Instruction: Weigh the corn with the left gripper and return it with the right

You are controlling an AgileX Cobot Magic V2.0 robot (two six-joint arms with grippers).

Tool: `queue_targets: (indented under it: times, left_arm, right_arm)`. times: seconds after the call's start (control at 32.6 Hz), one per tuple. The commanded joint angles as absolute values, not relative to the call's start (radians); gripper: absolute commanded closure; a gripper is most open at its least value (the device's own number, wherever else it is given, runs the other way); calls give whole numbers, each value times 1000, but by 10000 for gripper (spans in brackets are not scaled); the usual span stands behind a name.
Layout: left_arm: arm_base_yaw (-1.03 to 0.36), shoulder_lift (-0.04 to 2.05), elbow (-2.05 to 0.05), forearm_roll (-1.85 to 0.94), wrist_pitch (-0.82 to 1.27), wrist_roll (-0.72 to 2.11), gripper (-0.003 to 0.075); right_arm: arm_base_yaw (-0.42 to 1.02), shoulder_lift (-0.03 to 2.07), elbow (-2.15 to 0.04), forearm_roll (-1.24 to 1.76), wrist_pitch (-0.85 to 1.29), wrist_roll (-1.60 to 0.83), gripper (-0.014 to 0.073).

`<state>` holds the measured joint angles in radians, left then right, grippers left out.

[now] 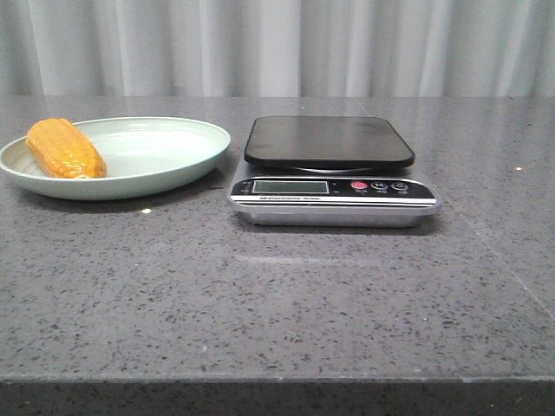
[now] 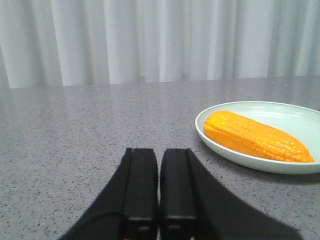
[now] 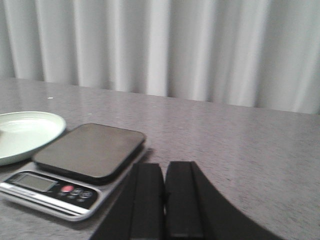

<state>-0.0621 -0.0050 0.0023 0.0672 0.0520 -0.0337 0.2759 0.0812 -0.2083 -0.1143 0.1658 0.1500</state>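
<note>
Corn (image 1: 65, 149) lies on its side in the pale green plate (image 1: 165, 169), toward the plate's left part, with its length running front to back. The plate sits on the grey stone counter (image 1: 277, 303) just left of the digital kitchen scale (image 1: 334, 173), whose dark weighing platform (image 1: 329, 140) is bare and whose display (image 1: 290, 186) is too small to read.

Both arms sit low at the near side. The left end effector (image 2: 159, 185) is clenched on nothing, its two black fingers pressed together, with the plate and cob ahead of it and off to one side. The right end effector (image 3: 164, 195) is likewise clamped and empty, close beside the near corner of the scale.

This layout fits two stages alike: the cob waiting in the plate to be weighed, or the cob back in the plate after weighing. The pictures do not settle which.

Whichever arm handles the cob, some care seems due. A grip across the narrow width near the middle should hold better than one near a tapered end, since the rounded, ribbed surface may roll or slip. The plate's raised rim would probably call for a steep approach from above, so the fingers do not nudge the plate. On the scale, the cob would best rest in the centre of the platform, clear of the buttons (image 1: 379, 185).
</note>
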Motion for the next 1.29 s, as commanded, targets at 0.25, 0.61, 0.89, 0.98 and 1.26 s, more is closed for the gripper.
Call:
queue_targets:
  times: [0.25,0.61,0.89,0.98,1.26]
  left_arm:
    - [-69,-25,11,66,-27,-43,594]
    - [-69,-24,11,66,-27,-43,594]
    - [-69,-24,11,66,-27,-43,594]
    - [-69,-24,11,66,-27,-43,594]
    - [-69,-24,11,66,-27,-43,594]
  right_arm:
    - [-24,18,-81,-76,-74,138,443]
    - [-24,-27,20,-54,-157,138,443]
    - [-24,-27,20,-54,-160,138,443]
    - [-24,-27,20,-54,-160,138,443]
    - [-24,-27,20,-54,-160,138,443]
